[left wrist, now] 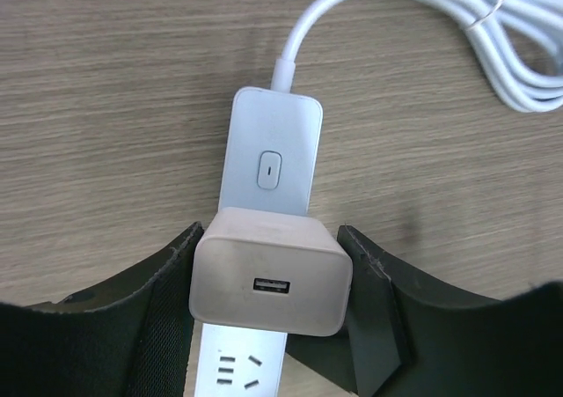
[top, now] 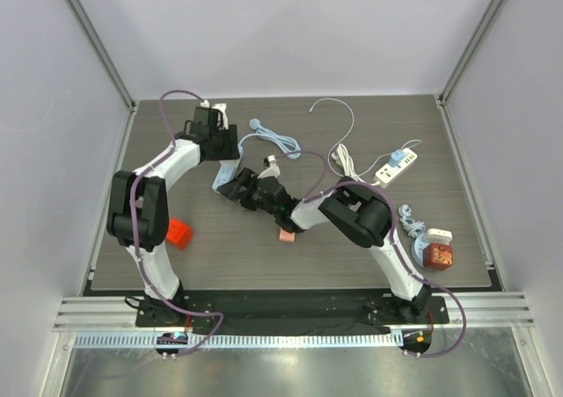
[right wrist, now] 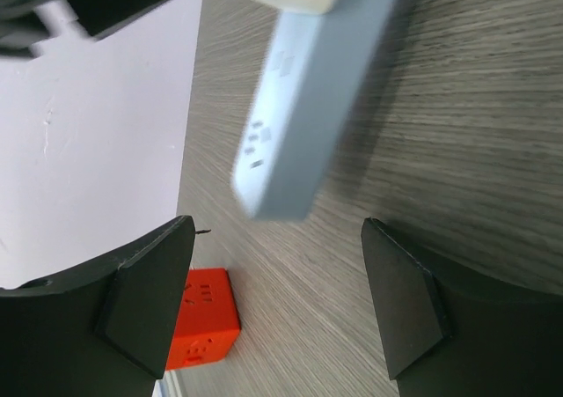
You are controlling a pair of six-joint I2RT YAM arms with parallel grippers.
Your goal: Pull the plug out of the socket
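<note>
Plug (left wrist: 271,274) sits lower centre in the left wrist view, seated in the socket strip (left wrist: 268,159) running up-frame, left gripper (left wrist: 271,238) jaws flanking both its sides, clamped or not unclear; right gripper (right wrist: 277,283) jaws gape open below the strip's free end.
</note>
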